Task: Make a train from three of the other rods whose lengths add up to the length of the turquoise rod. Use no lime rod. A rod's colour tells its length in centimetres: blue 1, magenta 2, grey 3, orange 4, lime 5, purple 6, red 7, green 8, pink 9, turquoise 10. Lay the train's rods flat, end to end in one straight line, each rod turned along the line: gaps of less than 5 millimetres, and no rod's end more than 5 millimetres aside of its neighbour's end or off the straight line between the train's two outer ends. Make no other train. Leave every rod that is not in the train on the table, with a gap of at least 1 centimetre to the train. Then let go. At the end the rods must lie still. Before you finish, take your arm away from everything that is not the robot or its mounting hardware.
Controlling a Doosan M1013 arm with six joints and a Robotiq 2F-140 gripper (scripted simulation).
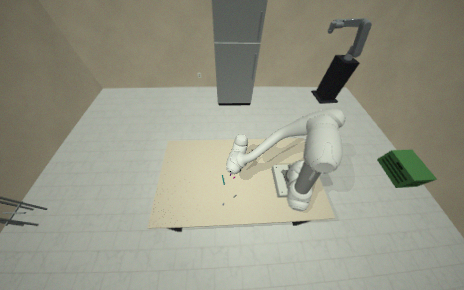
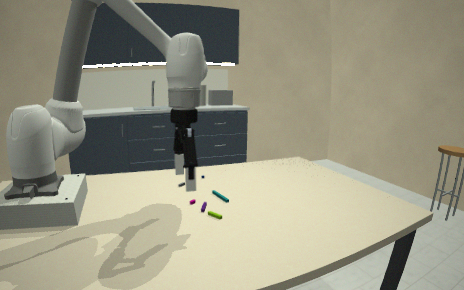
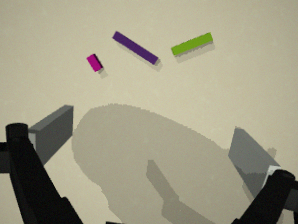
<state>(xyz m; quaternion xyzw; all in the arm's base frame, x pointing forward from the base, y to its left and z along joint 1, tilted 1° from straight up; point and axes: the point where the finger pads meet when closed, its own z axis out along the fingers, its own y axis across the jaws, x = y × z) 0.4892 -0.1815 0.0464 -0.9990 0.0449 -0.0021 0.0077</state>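
Note:
The turquoise rod (image 1: 223,180) (image 2: 220,196) lies flat on the table. The magenta rod (image 1: 234,177) (image 2: 192,202) (image 3: 94,63) and purple rod (image 2: 204,207) (image 3: 135,47) lie apart, at different angles. The lime rod (image 2: 215,215) (image 3: 192,44) lies beyond the purple one's end, apart and angled differently. The grey rod (image 1: 235,196) (image 2: 181,184) and tiny blue rod (image 1: 223,204) (image 2: 203,176) lie separately. My gripper (image 2: 185,179) (image 3: 152,131) is open and empty above the table, pointing down; in the wrist view all three visible rods are ahead of its fingers. The top view hides the lime rod behind the arm.
The rods lie on the wooden table (image 1: 185,210) (image 2: 300,225). The arm's base plate (image 1: 280,185) (image 2: 50,220) stands on the table. Shadows of the arm fall across the table. A green crate (image 1: 407,167) and a stool (image 2: 451,151) stand away from the table.

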